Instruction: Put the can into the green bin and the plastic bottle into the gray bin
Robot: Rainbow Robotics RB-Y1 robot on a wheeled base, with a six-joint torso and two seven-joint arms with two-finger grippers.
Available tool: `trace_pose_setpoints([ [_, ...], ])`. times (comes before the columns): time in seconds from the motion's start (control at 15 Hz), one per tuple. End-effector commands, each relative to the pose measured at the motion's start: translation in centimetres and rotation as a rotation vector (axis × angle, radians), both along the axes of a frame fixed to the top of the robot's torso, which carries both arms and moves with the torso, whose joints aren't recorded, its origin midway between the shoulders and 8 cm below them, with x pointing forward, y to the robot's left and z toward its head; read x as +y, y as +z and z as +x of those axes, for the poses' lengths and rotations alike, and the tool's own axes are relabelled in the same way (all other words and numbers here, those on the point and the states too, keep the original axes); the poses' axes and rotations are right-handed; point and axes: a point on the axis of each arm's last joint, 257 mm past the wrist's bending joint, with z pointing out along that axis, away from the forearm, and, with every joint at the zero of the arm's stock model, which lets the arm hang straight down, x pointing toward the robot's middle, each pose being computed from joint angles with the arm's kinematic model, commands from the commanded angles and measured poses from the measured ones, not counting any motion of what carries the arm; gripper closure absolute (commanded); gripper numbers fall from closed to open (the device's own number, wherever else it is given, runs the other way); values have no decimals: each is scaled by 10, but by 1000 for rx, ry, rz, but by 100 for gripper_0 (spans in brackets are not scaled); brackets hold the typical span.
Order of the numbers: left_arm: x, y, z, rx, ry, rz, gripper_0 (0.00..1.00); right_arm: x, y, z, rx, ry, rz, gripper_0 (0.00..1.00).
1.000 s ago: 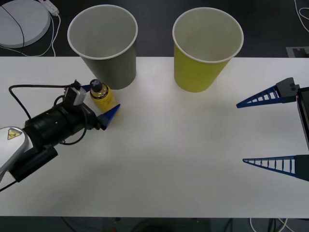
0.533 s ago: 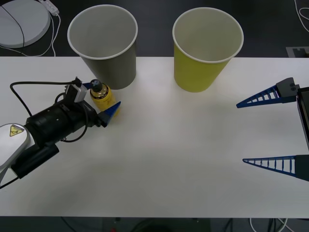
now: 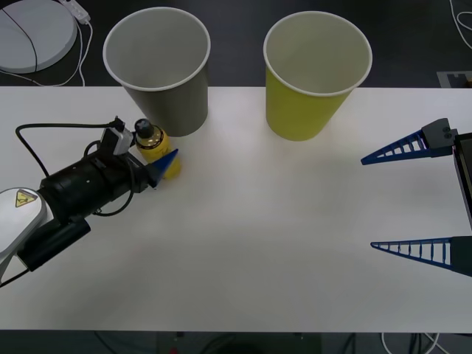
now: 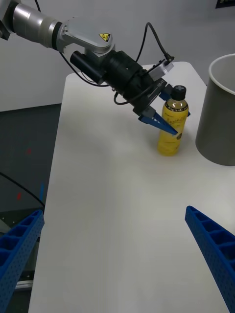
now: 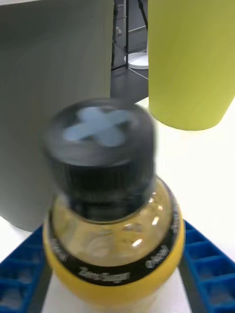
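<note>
Now left gripper (image 3: 153, 151) fingers closing around plastic bottle (image 3: 154, 147) beside gray bin (image 3: 159, 68), right gripper (image 3: 369, 200) fingers apart

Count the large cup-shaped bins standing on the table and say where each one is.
2. The gray bin stands at the table's far edge on the robot's left, just behind the plastic bottle; the green bin stands beside it to the right.

— Where do we have our left gripper (image 3: 146, 150)?

— At the middle left of the front view, forearm running in from the lower-left corner, blue fingers closing around the plastic bottle (image 3: 153, 147).

— And our right gripper (image 3: 366, 202)?

— Parked at the right edge, fingers spread wide, pointing left.
</note>
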Motion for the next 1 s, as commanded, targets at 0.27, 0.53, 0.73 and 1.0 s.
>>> trace_pose_setpoints([
  [0.27, 1, 0, 0, 4, 2, -3, 100, 0, 0, 0, 0, 0, 0, 0],
  [0.53, 4, 1, 1, 4, 4, 1, 100, 0, 0, 0, 0, 0, 0, 0],
  [0.73, 8, 0, 0, 5, 5, 13, 100, 0, 0, 0, 0, 0, 0, 0],
  [1.0, 11, 2, -5, 6, 1, 13, 100, 0, 0, 0, 0, 0, 0, 0],
])
